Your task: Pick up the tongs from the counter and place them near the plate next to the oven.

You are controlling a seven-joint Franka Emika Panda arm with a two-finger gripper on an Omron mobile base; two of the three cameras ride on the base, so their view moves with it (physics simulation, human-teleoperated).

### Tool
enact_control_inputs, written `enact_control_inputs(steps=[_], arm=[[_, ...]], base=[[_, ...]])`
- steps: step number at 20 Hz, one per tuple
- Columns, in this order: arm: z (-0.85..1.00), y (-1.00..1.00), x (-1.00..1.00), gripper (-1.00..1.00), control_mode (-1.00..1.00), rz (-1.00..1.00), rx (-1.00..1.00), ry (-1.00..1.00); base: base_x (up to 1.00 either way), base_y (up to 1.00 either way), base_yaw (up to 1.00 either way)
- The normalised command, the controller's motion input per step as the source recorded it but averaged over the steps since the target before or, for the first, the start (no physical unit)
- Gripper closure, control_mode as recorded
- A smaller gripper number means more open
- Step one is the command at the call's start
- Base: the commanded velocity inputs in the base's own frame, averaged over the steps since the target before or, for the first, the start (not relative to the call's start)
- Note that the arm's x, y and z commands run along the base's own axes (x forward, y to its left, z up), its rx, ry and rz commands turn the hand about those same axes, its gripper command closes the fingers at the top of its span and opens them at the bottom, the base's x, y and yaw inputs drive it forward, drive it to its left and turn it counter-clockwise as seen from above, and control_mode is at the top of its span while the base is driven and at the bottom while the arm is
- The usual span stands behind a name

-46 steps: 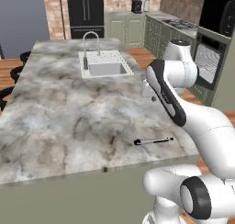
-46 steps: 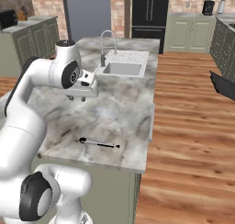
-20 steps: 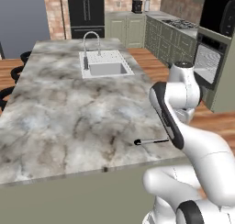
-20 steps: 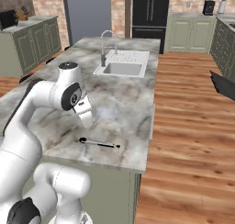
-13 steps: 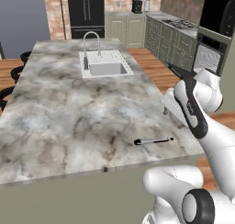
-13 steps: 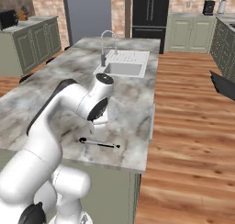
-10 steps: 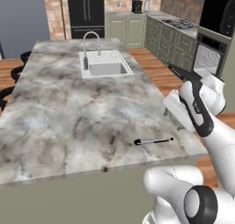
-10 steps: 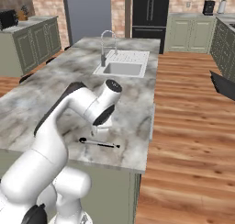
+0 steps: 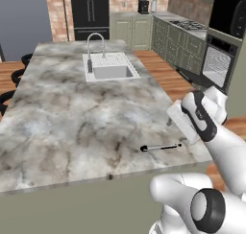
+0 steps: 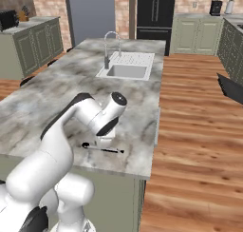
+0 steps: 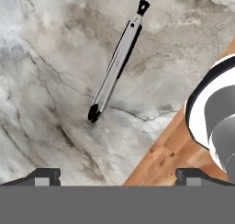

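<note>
Swinging down, my gripper (image 11: 117, 175) hovers jaws apart above the tongs (image 11: 117, 62); I should centre on them first.

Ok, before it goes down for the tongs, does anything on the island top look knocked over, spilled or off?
Nothing stands out. The slim grey metal tongs with black tips lie flat and closed on the marbled stone counter, near its front corner, with no spill or damage around them. The open gripper hangs above, touching nothing.
</note>
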Motion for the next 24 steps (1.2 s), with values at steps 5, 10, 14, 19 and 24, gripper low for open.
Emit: enact_control_inputs(steps=[5,10,14,19,24], arm=[[-0.29,0.17,0.27,-1.0,-1.0,-0.07,0.0,0.09],[-0.35,0.07,0.34,-1.0,-1.0,-0.1,0.08,0.16],[-0.43,0.08,0.19,-1.0,-1.0,-0.08,0.04,0.15],[-0.41,0.19,0.35,-1.0,-1.0,-0.09,0.0,0.06],[-0.27,0.16,0.31,-1.0,-1.0,-0.07,0.0,0.04]], base=[[0.0,0.0,0.0],[0.0,0.0,0.0],[0.0,0.0,0.0],[0.0,0.0,0.0],[0.0,0.0,0.0]])
